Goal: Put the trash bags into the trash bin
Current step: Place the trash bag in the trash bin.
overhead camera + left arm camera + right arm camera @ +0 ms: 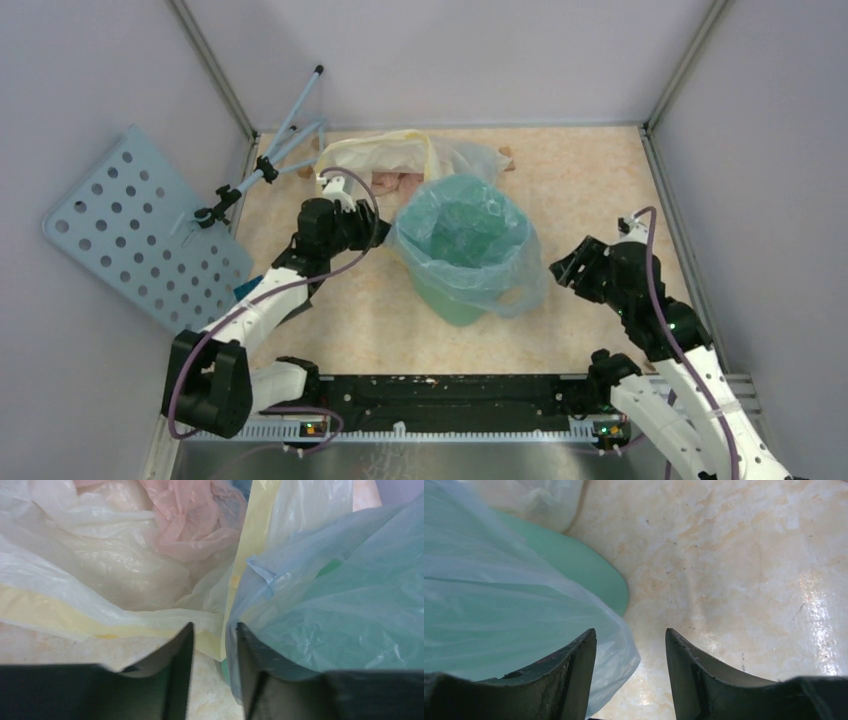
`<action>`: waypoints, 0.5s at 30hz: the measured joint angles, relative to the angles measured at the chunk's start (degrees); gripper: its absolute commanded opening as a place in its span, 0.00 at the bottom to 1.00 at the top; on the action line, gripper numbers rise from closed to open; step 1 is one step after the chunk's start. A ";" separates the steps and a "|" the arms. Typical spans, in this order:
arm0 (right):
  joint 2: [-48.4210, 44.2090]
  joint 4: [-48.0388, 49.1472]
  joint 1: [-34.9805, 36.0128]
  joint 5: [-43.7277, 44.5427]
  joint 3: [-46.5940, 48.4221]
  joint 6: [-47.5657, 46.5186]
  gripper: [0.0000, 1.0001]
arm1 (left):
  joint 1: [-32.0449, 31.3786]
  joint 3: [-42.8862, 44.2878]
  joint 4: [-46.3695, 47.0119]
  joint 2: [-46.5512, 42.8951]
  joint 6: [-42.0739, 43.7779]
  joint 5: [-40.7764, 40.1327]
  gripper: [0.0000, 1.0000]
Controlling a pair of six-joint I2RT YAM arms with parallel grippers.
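Status of trash bin (591,575): upright on the marbled table (600,190), with its mint-green wall bare only low down. Trash bag (470,235), pale blue and see-through, sits in the bin as a liner. Its body fills the inside, its mouth is spread open over the rim, and the crinkled hem hangs down the outside, lowest on the bin's right. Left gripper (214,627) is just left of the bin at rim height. Its fingers stand apart with a narrow gap and nothing clamped between them, though a fold of the blue hem hangs in the gap beside the bin-side finger. Right gripper (630,632) is to the bin's right and clear of it in the top view. Its fingers are spread, with bare table in the gap and the bag's hem just beside the bin-side finger. Behind the bin, close against the blue bag, lies a whitish bag (400,155) with a yellow rim and crumpled pink plastic (195,520) inside. Far left of the bin, a pale-blue perforated board (140,235) rests against the wall panel.
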 measured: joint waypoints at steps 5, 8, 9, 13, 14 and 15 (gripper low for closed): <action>-2.86 -2.43 0.00 -4.37 2.27 2.23 0.64 | 0.02 0.15 -1.73 -5.77 -1.42 -3.41 0.66; -4.61 -3.78 0.00 -8.55 2.01 4.48 0.63 | 0.02 0.39 -2.03 -9.05 -2.45 -4.33 0.70; -5.16 -3.63 0.00 -9.51 1.49 5.38 0.63 | 0.02 0.74 -2.51 -9.64 -2.89 -4.55 0.72; -7.10 -2.36 0.00 -13.03 -4.37 9.73 0.62 | 0.04 3.43 -7.02 -10.03 -4.39 -6.23 0.81; -7.41 -1.68 0.00 -14.19 -6.58 10.88 0.62 | 0.11 4.04 -8.26 -10.08 -4.76 -6.88 0.81; -7.56 -0.90 0.00 -15.50 -8.94 12.22 0.60 | 0.20 4.37 -9.14 -10.19 -5.01 -7.41 0.81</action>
